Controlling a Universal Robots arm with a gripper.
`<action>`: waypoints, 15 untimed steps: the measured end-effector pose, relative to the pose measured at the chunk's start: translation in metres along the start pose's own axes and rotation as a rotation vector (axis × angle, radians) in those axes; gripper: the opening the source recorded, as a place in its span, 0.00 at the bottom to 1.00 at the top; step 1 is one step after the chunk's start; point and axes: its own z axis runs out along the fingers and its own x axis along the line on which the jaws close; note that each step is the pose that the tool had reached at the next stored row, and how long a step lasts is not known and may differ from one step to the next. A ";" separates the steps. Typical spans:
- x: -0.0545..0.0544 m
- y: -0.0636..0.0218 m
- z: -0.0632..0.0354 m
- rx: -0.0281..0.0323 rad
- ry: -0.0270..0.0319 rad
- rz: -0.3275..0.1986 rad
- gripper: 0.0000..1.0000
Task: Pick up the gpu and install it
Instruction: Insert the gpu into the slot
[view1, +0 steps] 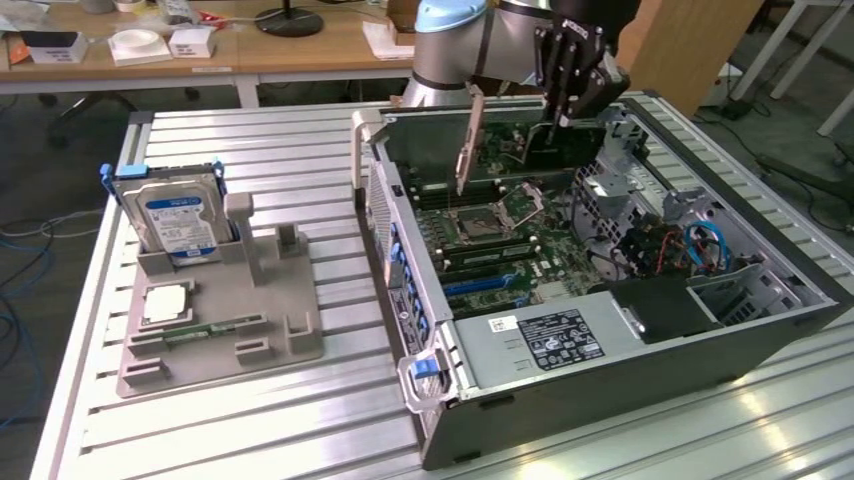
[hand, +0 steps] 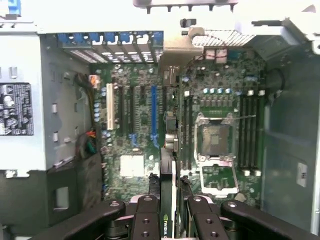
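Exterior high oblique, wrist overhead, motherboard (view1: 497, 228) shared

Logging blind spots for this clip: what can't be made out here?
1. Wrist view: thin dark gpu card sits edge-on in the black gripper, its edge hiding both faces.
2. Exterior view: grey robot arm cut off by the top edge.
3. Exterior view: white label on the grey power supply, print too small.

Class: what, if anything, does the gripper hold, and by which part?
The gripper holds the gpu, a thin, flat, dark card, by its top edge, fingers pressed on both faces, above the open grey computer case.
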 end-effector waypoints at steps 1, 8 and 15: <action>0.000 0.0000 0.0006 0.0075 0.0007 0.000 0.26; -0.001 0.0008 0.0119 0.0186 0.0004 0.001 0.26; -0.002 0.0012 0.0245 0.0185 0.0005 0.001 0.26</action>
